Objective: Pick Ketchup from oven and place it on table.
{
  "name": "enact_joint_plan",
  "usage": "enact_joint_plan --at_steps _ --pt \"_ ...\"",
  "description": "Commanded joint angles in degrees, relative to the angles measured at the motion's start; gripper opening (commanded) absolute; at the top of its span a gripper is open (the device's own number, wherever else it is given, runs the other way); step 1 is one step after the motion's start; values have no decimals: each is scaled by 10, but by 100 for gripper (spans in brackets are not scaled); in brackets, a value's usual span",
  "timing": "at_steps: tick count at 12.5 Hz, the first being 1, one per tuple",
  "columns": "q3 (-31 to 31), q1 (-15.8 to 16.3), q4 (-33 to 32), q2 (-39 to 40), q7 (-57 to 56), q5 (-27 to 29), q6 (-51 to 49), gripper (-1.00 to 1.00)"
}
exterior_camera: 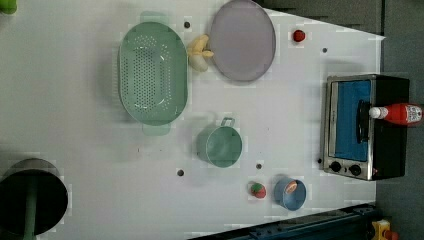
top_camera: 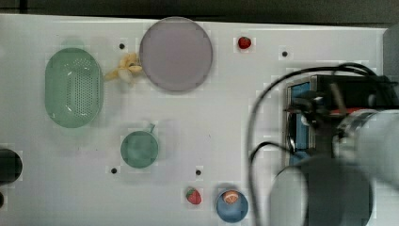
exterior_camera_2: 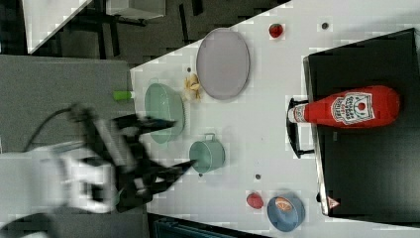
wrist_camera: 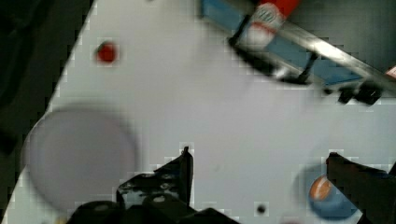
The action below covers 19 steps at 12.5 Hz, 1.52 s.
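Observation:
The ketchup (exterior_camera: pixel 400 113), a red bottle with a white cap, lies on its side on the black top of the oven (exterior_camera: pixel 390 150). Its cap pokes out over the oven's handle. In the right view the ketchup (exterior_camera_2: pixel 346 110) rests across the oven (exterior_camera_2: pixel 366 168), label up. My gripper (exterior_camera_2: pixel 181 145) hangs open well above the table (exterior_camera_2: pixel 267 99), far from the bottle toward the right view's left. In the wrist view my gripper (wrist_camera: pixel 259 158) holds nothing, and the ketchup (wrist_camera: pixel 266 16) cap and the oven (wrist_camera: pixel 303 51) front lie beyond it. In the top view my arm (top_camera: pixel 357 141) covers most of the oven (top_camera: pixel 301 89).
On the table (exterior_camera: pixel 280 110) stand a green colander (exterior_camera: pixel 152 72), a purple plate (exterior_camera: pixel 242 40), a green cup (exterior_camera: pixel 222 146) and a blue bowl (exterior_camera: pixel 290 193) with an orange slice. A banana (exterior_camera: pixel 199 50) and two strawberries (exterior_camera: pixel 257 190) (exterior_camera: pixel 299 35) lie loose.

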Motion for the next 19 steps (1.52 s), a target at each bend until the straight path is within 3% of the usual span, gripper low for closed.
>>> enact_joint_plan --at_steps 1,7,13,19 --pt "-55 -19 -9 37 22 -5 65 100" --pt "-125 -21 32 170 22 4 158 100" --pt "-151 -45 59 285 22 138 213 100" --pt "-151 -57 56 339 22 148 253 100"
